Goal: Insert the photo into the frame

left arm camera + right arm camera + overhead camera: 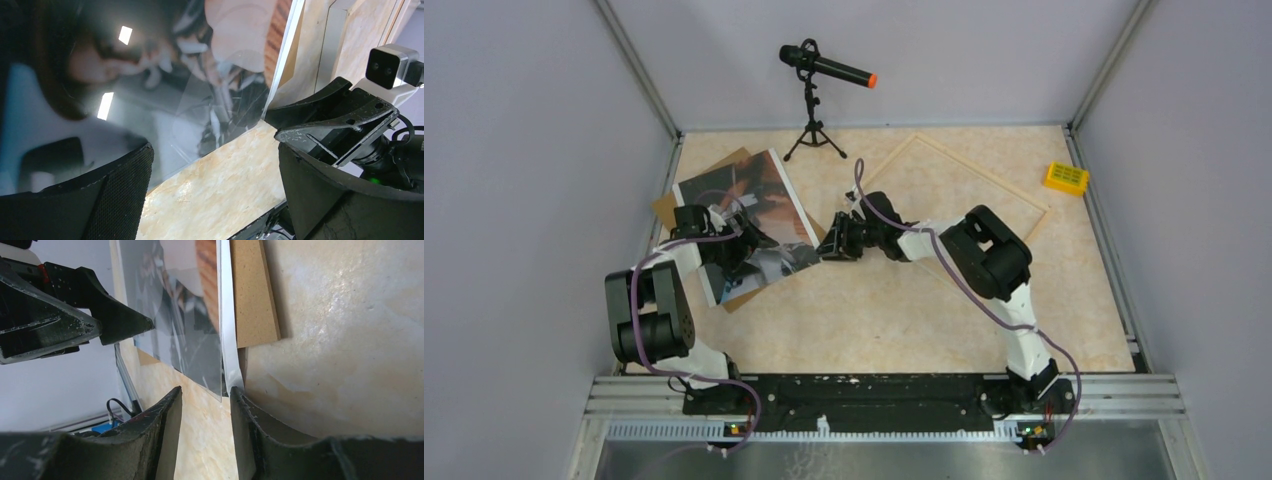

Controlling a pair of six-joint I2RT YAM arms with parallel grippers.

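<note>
Closest to the right wrist lens: straddling the three-o'clock corner of the photo (pixel 170 315) with the right gripper (pixel 204 392), jaws set narrow yet standing apart, one finger touching the white border, not visibly clamping anything. Choosing that corner, probably, for its overhang past the brown backing board (pixel 252 300), so gaining room above the table (pixel 340 350) for slipping a finger beneath the thin sheet.

Next outward, at nine o'clock of the overhead view: hovering over the glossy face with the left gripper (pixel 215 160), spread fully wide and gripping nothing. Likely waiting there for pinning the print against sliding during a lift at the opposite corner.

At ten o'clock: lying face up on the board, touching it and sitting askew to the table edges, the photo's present place. Probably owing its raised, reachable edge to that board underneath.

Farther, at one o'clock: lying flat and well apart from the photo, partly hidden beneath the right arm (pixel 984 255), the frame (pixel 982 172). Presumably being kept out of the way as the destination, awaiting a print not yet carried across.

Farthest: standing at twelve o'clock, a stand-mounted microphone (pixel 829 68); sitting at two o'clock near the far right corner, a small yellow block (pixel 1065 177); neither appearing to be taking part.
</note>
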